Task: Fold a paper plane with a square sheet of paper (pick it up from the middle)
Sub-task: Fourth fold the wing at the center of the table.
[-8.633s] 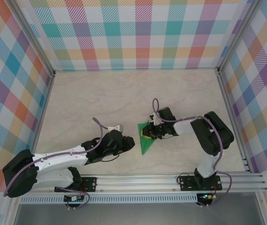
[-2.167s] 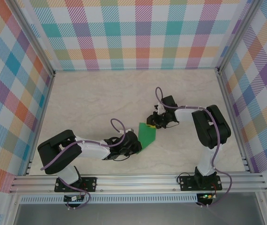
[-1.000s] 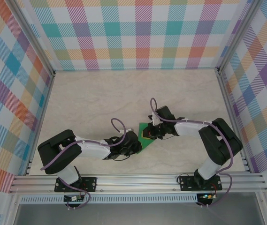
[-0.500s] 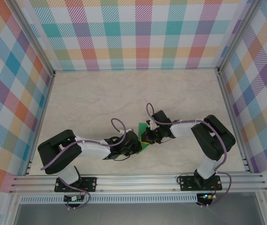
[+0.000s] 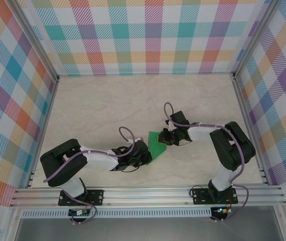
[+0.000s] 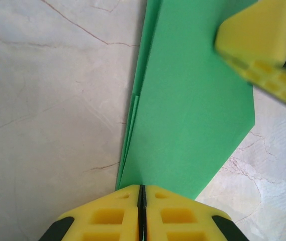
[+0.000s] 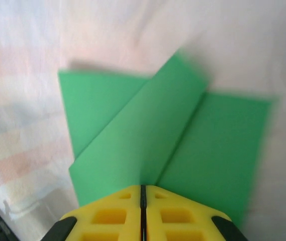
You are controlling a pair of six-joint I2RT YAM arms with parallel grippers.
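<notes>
- Left pincer (image 6: 141, 187) has its yellow fingertips pressed together with no gap, on the near end of the bright green sheet of thin paper (image 5: 157, 145). I cannot tell whether a layer is nipped between the tips. It probably acts as an anchor, so the sheet cannot slide during creasing.
- Opposite, the right pincer (image 7: 143, 187) is likewise closed. A slanted flap runs up to its tips, though whether it grips or only pushes is unclear.
- The partly folded paper lies on the pale marbled tabletop (image 5: 107, 105) between both arms, with layered edges along one side.
</notes>
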